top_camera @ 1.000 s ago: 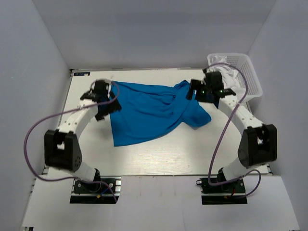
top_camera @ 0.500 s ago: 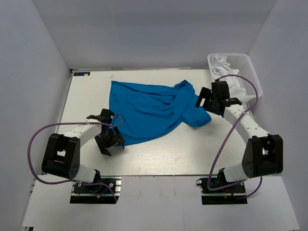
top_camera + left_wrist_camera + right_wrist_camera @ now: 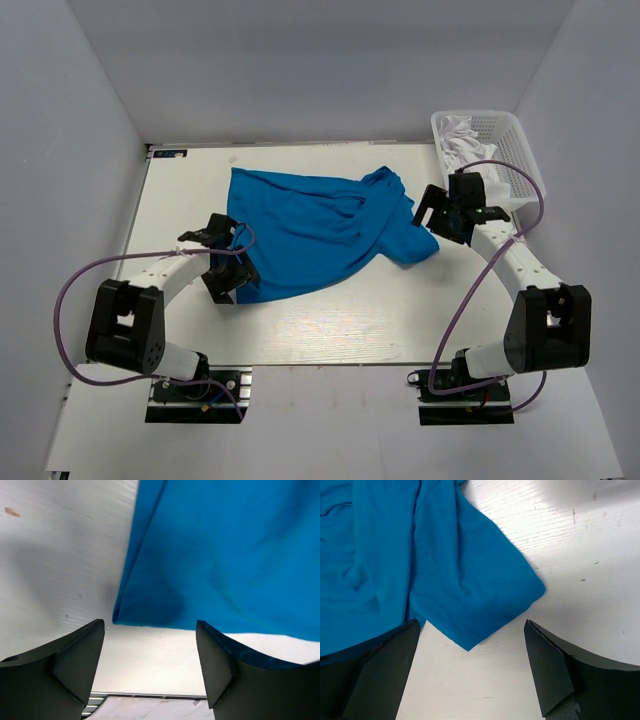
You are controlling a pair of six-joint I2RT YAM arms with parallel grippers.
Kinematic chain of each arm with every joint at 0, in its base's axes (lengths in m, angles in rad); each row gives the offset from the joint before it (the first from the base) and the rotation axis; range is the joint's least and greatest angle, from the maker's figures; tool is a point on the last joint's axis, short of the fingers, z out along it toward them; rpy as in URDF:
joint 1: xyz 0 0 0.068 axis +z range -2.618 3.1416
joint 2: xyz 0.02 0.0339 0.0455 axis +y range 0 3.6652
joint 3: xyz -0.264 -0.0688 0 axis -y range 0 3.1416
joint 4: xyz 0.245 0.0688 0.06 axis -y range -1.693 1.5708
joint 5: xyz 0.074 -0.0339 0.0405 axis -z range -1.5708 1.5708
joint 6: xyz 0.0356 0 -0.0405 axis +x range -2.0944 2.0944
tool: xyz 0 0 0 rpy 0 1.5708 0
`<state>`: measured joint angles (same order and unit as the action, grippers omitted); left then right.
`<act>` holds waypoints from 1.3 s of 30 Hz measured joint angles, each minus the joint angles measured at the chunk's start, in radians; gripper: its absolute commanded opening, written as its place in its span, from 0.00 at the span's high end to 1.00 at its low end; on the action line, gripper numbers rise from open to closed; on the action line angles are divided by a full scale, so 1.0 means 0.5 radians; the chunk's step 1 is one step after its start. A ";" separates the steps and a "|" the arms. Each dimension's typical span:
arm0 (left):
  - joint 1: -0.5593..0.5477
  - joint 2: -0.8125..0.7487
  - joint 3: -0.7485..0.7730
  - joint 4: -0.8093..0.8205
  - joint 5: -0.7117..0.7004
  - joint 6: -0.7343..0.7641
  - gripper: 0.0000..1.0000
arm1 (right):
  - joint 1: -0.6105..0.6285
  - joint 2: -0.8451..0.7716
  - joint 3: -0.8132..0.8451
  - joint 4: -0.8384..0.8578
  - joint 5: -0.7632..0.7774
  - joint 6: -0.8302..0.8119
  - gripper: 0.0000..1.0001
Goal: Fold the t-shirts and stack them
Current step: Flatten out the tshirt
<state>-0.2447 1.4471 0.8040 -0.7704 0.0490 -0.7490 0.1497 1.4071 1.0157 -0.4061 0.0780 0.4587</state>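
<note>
A blue t-shirt [image 3: 315,232] lies crumpled across the middle of the white table, its right sleeve folded over at the right. My left gripper [image 3: 236,280] is open and empty just over the shirt's near left corner [image 3: 120,617]. My right gripper [image 3: 435,215] is open and empty above the right sleeve's tip [image 3: 470,647]. The shirt fills the upper part of the left wrist view [image 3: 225,555] and the upper left of the right wrist view [image 3: 420,565].
A white basket [image 3: 520,150] with white cloth [image 3: 462,132] in it stands at the back right corner of the table. Grey walls close in the table at the back and both sides. The table's near edge [image 3: 150,696] shows below my left gripper.
My left arm swung from near the middle of the shirt's left edge down to its near left corner. My right gripper moved from the collar area right and nearer, over the sleeve. The shirt's left edge lies as it did before.
</note>
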 measured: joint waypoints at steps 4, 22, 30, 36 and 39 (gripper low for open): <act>0.001 -0.105 -0.013 -0.011 0.001 0.002 0.21 | -0.021 -0.007 0.000 0.001 -0.027 -0.014 0.10; 0.014 0.047 -0.101 0.074 0.000 0.006 1.00 | -0.092 0.031 0.002 -0.019 -0.103 -0.047 0.10; 0.014 0.085 -0.075 0.120 0.063 0.068 1.00 | -0.124 0.224 -0.031 -0.012 -0.117 -0.087 0.12; 0.014 0.100 -0.060 0.127 0.074 0.091 1.00 | -0.137 0.448 -0.031 0.002 -0.098 -0.098 0.18; 0.014 0.100 -0.060 0.131 0.074 0.093 1.00 | -0.140 0.513 -0.031 0.054 -0.051 -0.105 0.23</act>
<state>-0.2379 1.4971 0.7742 -0.7048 0.0860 -0.7025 0.0799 1.6638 1.0000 -0.3790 0.0525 0.4061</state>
